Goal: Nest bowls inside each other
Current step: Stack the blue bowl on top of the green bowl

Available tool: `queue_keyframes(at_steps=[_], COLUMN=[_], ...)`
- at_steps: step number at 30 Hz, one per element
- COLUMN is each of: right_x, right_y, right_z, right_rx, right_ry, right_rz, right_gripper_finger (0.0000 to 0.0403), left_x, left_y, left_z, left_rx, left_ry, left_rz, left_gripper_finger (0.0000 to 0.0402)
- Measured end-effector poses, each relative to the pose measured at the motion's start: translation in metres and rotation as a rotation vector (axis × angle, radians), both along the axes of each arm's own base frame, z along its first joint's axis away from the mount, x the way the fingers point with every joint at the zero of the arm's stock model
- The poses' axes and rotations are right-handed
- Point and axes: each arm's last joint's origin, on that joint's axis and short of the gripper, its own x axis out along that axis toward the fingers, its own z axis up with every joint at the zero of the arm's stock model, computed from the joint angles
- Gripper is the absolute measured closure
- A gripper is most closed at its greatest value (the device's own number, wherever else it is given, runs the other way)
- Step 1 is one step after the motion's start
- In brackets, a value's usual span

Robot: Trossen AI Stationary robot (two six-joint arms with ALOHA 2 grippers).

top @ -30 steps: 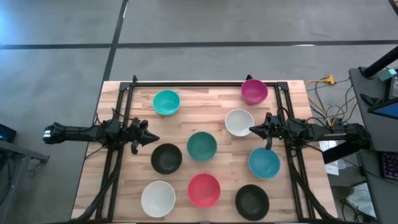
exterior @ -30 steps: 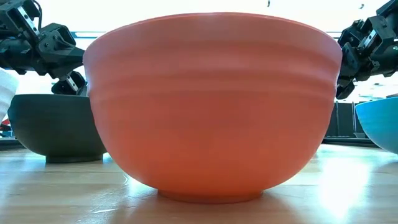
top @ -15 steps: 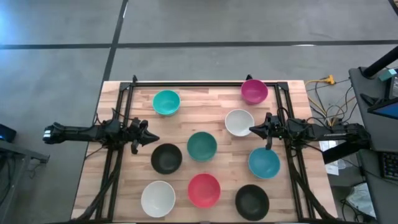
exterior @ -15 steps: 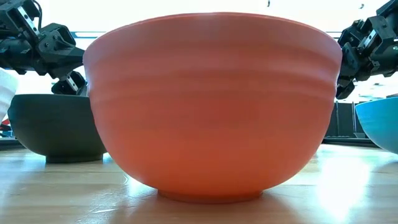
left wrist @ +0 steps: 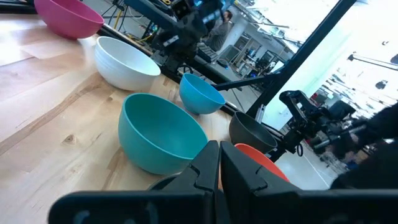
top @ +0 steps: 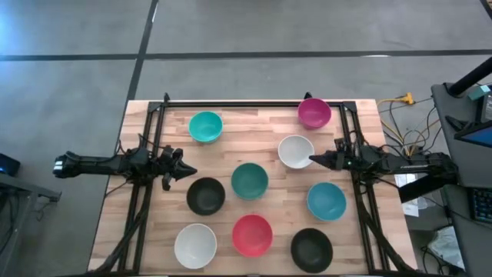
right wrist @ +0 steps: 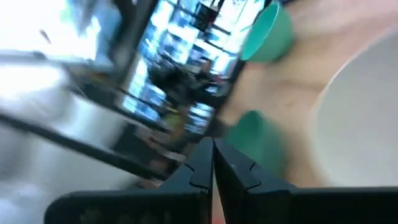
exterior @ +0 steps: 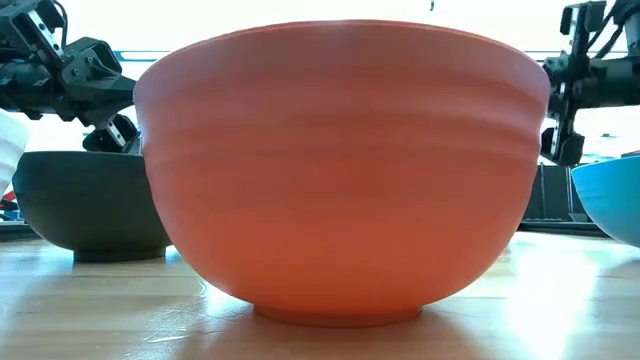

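Several bowls stand apart, upright on their bases, on the wooden table (top: 231, 115): teal (top: 205, 126), magenta (top: 314, 112), white (top: 296, 151), teal (top: 249, 181), black (top: 206, 195), blue (top: 327, 201), white (top: 195, 245), red (top: 252, 235) and black (top: 311, 249). My left gripper (top: 188, 171) is shut, level, at the table's left side, pointing at the black bowl and touching nothing. My right gripper (top: 311, 160) is shut, level, at the right side, its tips by the white bowl's right rim, above the table. The red bowl (exterior: 340, 170) fills the low view.
Black metal frame rails (top: 254, 103) run along the table's far edge and down both sides under the arms. Cables and equipment (top: 461, 123) stand off the table's right edge. Bare wood lies between the bowls.
My right gripper has rolled about its own pointing line while staying in place and shut; its wrist view is blurred from the turn. The left arm and all bowls have kept still.
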Motion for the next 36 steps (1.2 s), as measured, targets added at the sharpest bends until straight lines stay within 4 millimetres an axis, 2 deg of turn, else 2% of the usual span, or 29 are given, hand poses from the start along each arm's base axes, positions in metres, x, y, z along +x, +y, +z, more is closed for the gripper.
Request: queue_keyframes(at_steps=[2,5,13,16,20,23,27,29,31,36], right_x=[0.0,-0.001,-0.007,-0.009,-0.011,-0.007,0.006,0.014,0.021,0.035], right_y=[-0.002,-0.005,-0.005,-0.005,-0.005,-0.006,-0.005,-0.005,-0.004,-0.004], right_z=[0.005,0.011,0.042,0.05,0.061,0.076,0.104,0.121,0.14,0.186], right_rx=[0.109,0.157,0.092,0.052,-0.011,-0.086,-0.166,-0.208,-0.258,-0.347], right_ry=[-0.068,-0.15,-0.455,-0.543,-0.663,-0.695,-0.674,-0.677,-0.686,-0.725], right_rz=[-0.058,-0.159,-0.177,-0.187,-0.216,-0.256,-0.283,-0.287,-0.307,-0.362], right_gripper_finger=[0.0394,0.0394,0.0394,0.0394,0.0394,0.0394,0.0394,0.0394,0.0394,0.0394], left_x=[0.0,0.0,0.001,0.0,-0.011,-0.03,-0.06,-0.069,-0.072,-0.071], left_y=[0.0,0.0,0.001,0.002,0.006,0.008,0.011,0.013,0.015,0.016], left_z=[0.0,0.0,0.006,0.021,0.056,0.08,0.098,0.102,0.103,0.109], left_rx=[0.0,0.0,0.026,0.02,-0.023,-0.087,-0.156,-0.14,-0.113,-0.067], left_ry=[0.0,0.0,-0.062,-0.217,-0.596,-0.916,-1.271,-1.345,-1.343,-1.308], left_rz=[0.0,0.0,0.02,0.083,0.189,0.273,0.353,0.478,0.583,0.649], left_gripper_finger=[0.0402,0.0402,0.0402,0.0402,0.0402,0.0402,0.0402,0.0402,0.0402,0.0402])
